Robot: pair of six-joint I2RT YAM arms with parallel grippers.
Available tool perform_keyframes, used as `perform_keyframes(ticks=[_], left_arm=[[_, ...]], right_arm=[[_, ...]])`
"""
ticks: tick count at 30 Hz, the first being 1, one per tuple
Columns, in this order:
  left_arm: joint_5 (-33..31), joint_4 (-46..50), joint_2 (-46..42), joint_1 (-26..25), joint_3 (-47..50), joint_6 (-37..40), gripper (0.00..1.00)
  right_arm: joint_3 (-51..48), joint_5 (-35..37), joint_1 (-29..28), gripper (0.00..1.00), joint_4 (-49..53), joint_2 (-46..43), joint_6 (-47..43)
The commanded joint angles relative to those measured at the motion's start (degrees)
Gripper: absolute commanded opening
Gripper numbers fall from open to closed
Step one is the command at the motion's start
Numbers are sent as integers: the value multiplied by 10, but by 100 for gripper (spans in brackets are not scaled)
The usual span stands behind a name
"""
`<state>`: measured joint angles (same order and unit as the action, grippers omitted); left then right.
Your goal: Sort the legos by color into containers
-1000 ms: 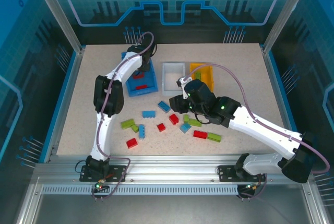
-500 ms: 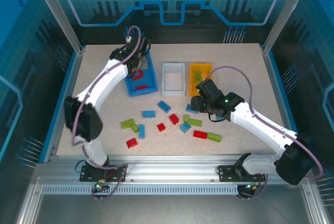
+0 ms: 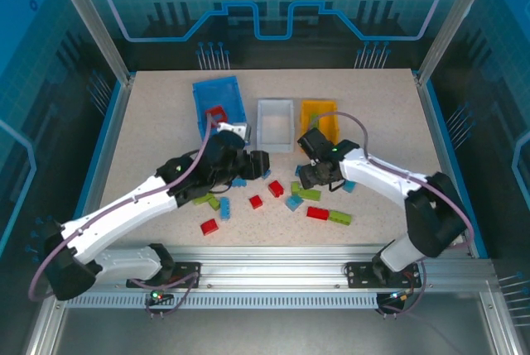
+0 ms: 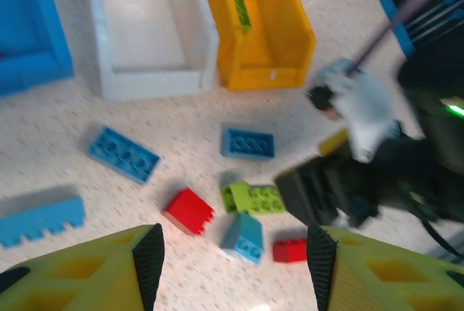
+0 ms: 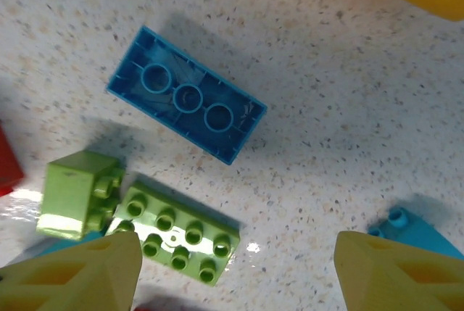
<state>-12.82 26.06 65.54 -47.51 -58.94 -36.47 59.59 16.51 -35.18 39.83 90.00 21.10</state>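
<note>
Speckled table (image 3: pixel 149 123) held many loose legos (image 3: pixel 273 194). Our left gripper (image 4: pixel 232 253) had swung back from the blue bin (image 3: pixel 199 98) — red ones (image 3: pixel 217 115) lay inside — so we could grab more; it and our right gripper (image 5: pixel 235 267) gaped, holding nothing.

1. In the top view, bright, even light falls from above. The table (image 3: pixel 149 115) shows only soft, faint shadows under the arms.
2. The left wrist view is soft and smeared by motion. The right arm (image 4: pixel 362 173) is the most blurred, and the fingers (image 4: pixel 72 275) of the left tool (image 4: pixel 233 256) are out of focus.
3. The right wrist view is sharp. The blue lego (image 5: pixel 185 97) casts a soft shadow, small glare spots gleam beside the lime lego (image 5: pixel 177 235), and the fingers (image 5: pixel 72 275) of the right tool (image 5: pixel 238 253) are blurred.
</note>
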Motion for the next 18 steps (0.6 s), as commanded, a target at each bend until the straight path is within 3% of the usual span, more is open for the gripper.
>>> perform_keyframes(ticks=[1, 10, 18], left_arm=[[12, -55, -46, -21, 24, -68, 59], [12, -34, -64, -24, 30, -74, 58], [17, -38, -51, -27, 27, -73, 58]], right_arm=[[43, 8, 9, 74, 20, 47, -70], [118, -3, 36, 74, 17, 169, -111], [150, -56, 51, 65, -2, 216, -134]])
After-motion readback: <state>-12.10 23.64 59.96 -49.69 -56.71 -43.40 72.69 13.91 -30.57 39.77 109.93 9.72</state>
